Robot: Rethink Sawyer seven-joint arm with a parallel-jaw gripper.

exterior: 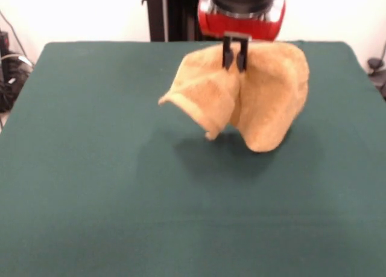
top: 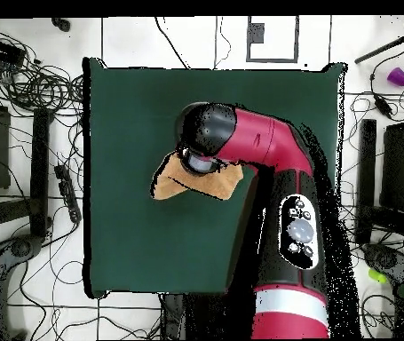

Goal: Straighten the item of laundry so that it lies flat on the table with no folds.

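The item of laundry (exterior: 265, 96), an orange-yellow terry towel, hangs bunched in the air above the table (exterior: 90, 168). Its lower folds droop toward the green top and a shadow lies beneath it. My gripper (exterior: 235, 63) comes down from above and is shut on the towel's top edge, both black fingers pinching the cloth. In the overhead view the towel (top: 174, 182) sticks out below and to both sides from under the arm's black wrist, which hides the gripper itself. The table (top: 134, 240) is dark green and far larger than the towel.
The red and black arm (top: 285, 178) reaches over the right part of the table in the overhead view. Cables (top: 27, 89) and stands crowd the floor around the table edges. A purple cup (top: 398, 76) sits off the table on the floor.
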